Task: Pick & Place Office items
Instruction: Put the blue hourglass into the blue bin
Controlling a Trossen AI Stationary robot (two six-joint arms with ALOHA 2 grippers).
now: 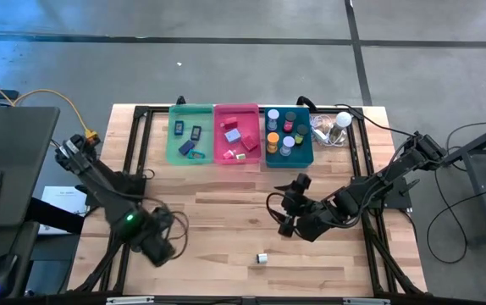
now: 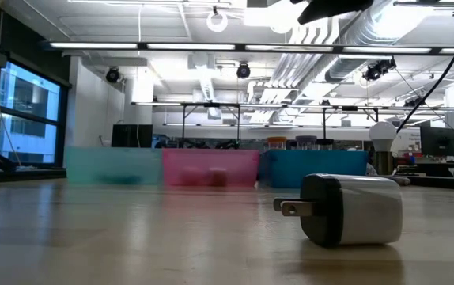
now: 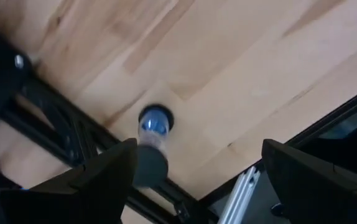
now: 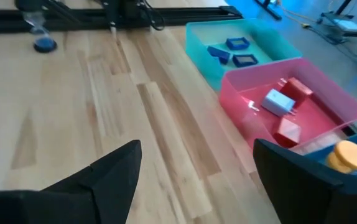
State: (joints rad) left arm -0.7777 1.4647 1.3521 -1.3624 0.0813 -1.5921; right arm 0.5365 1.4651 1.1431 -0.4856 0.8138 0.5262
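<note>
A small white plug adapter [image 1: 262,257] [image 2: 349,209] lies on its side near the table's near edge. A tiny sand timer with blue sand stands on the wood by the black frame at the near left. My left gripper [image 1: 162,247] [image 3: 197,162] is open above it and points down. My right gripper [image 1: 287,205] [image 4: 197,162] is open over the middle right of the table. Blue blocks [image 4: 234,51] lie in the green bin [image 1: 175,152]. Red and lavender blocks [image 4: 284,106] lie in the pink bin [image 1: 219,154]. Small round jars [image 1: 287,135] stand in the teal bin [image 1: 309,157].
The three bins stand side by side along the table's far edge. A white bulb with clear plastic clutter [image 1: 338,123] lies right of them. A black frame rail [image 1: 146,140] runs around the tabletop. Bare wood lies between the bins and the grippers.
</note>
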